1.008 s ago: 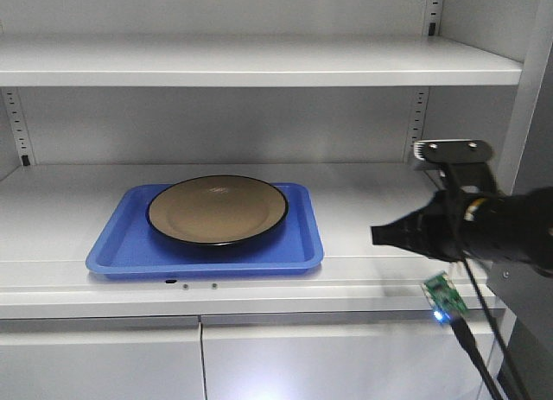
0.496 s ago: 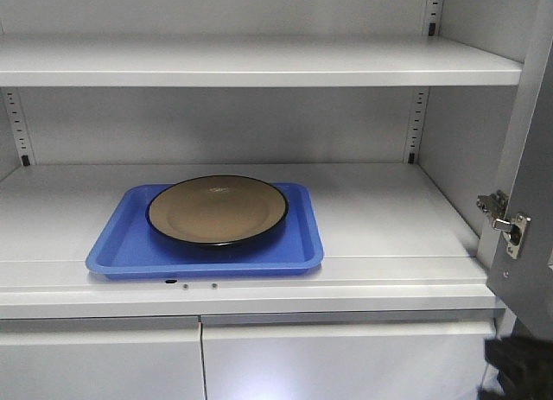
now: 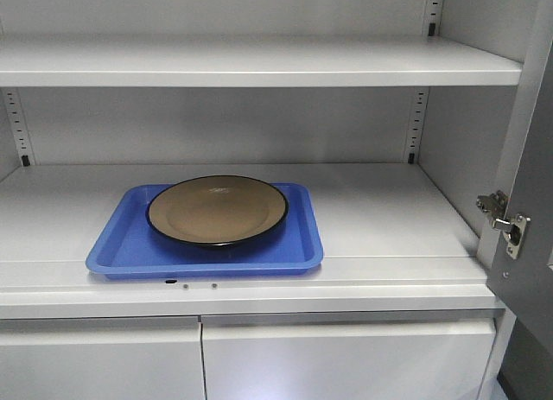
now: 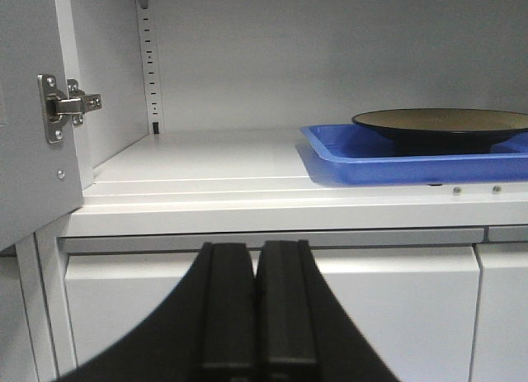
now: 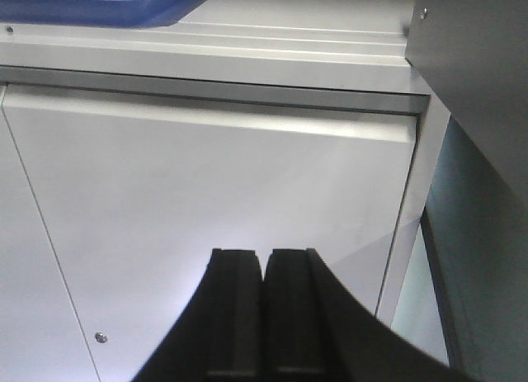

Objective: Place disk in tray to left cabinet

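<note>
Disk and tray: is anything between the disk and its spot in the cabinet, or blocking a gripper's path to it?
Nothing visible does. The disk sits in the tray on the cabinet shelf. Both the left gripper and right gripper are shut, empty and below shelf level; the shelf beside the tray looks bare.

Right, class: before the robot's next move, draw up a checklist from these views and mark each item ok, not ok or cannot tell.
1. Disk lies inside the tray: ok.
2. Tray rests flat on the left cabinet shelf: ok.
3. Tray fully behind the shelf's front edge: ok, though its front rim sits close to it.
4. Left hand shut and holding nothing: ok.
5. Right hand shut, holding nothing, below shelf level: ok.
6. Hinged door open, hinge free: ok.
</note>
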You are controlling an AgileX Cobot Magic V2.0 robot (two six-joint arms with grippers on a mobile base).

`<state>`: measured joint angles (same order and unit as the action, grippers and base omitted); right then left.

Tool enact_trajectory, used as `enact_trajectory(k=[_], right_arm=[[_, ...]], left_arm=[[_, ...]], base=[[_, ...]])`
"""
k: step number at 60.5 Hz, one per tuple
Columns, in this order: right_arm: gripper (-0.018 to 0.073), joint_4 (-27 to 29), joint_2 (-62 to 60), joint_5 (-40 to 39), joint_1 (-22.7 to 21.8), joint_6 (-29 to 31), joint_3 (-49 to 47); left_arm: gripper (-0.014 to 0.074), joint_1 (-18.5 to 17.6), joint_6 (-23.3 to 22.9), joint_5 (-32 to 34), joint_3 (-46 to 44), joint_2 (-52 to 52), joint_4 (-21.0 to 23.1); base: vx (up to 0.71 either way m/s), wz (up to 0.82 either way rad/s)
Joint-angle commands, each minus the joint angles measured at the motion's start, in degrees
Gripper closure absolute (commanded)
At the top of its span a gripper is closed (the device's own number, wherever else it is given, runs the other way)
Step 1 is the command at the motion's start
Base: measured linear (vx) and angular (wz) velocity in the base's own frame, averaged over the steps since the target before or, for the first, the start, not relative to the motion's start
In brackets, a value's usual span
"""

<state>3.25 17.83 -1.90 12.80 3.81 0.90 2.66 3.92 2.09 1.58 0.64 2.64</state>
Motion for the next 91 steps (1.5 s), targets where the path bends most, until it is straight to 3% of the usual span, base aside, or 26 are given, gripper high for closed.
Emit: enact_trajectory(k=[1,7,20,28,91], right_arm=[[0.0565,-0.75,-4.18,-4.57,-0.99,0.29,1.81],[0.0565,-0.82,-8.56,2.46,-4.11,0.30,1.55],[0.0564,-1.29,-14.28,4.08,-9.51,0.63,1.55],[0.0562,-1.29,-19.25,4.98,-10.14,0.57,1.55],[0.0561,-0.84,-19.08,5.32,-11.15,0.44,1.55]], left_arm=[[0.0604,-0.04,-0.02,4.27,1.81,-0.07,0.29],[0.0604,-0.04,-0.02,4.27,1.81,-0.07,0.29],[0.0604,-0.04,-0.02,4.27,1.81,-0.07,0.29],[0.0604,-0.04,-0.02,4.27,1.81,-0.07,0.29],[0.0604,-0.04,-0.02,4.27,1.81,-0.06,0.29]], base=[[0.00,0.00],[0.00,0.00],[0.00,0.00],[0.00,0.00],[0.00,0.00]])
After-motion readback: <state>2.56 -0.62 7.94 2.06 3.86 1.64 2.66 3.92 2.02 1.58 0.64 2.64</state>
